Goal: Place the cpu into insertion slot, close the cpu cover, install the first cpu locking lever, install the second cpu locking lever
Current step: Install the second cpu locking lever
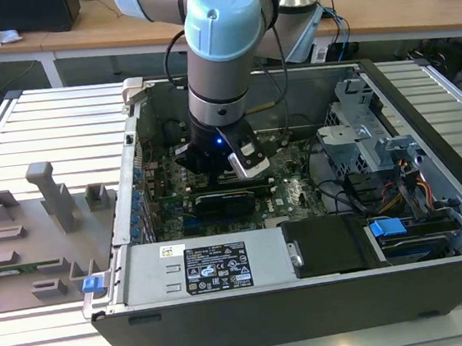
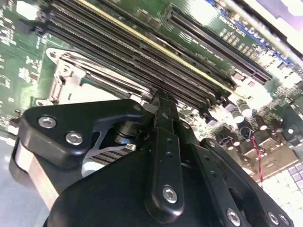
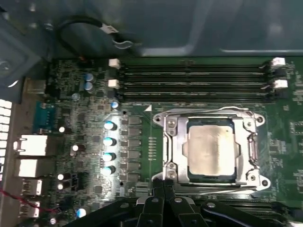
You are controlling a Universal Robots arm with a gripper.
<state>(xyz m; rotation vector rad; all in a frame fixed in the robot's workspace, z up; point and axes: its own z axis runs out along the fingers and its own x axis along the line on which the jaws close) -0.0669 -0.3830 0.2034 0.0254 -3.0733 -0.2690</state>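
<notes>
Silver-grey cpu (image 3: 211, 150) sits in insertion slot (image 3: 171, 152), cpu cover (image 3: 251, 150) closed.

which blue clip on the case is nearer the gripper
The blue clip at the case's corner, at the exterior view's left; the other sits atop the drive bay, farther from the gripper.

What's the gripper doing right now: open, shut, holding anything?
Gripper: shut, holding nothing, fingertips together at the edge of the cpu cover, which lies over the cpu.

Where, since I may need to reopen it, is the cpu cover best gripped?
Likely the cover bar nearest the end effector, pinched edge-on from above: it lies flat around the cpu, leaving only thin rims.
</notes>
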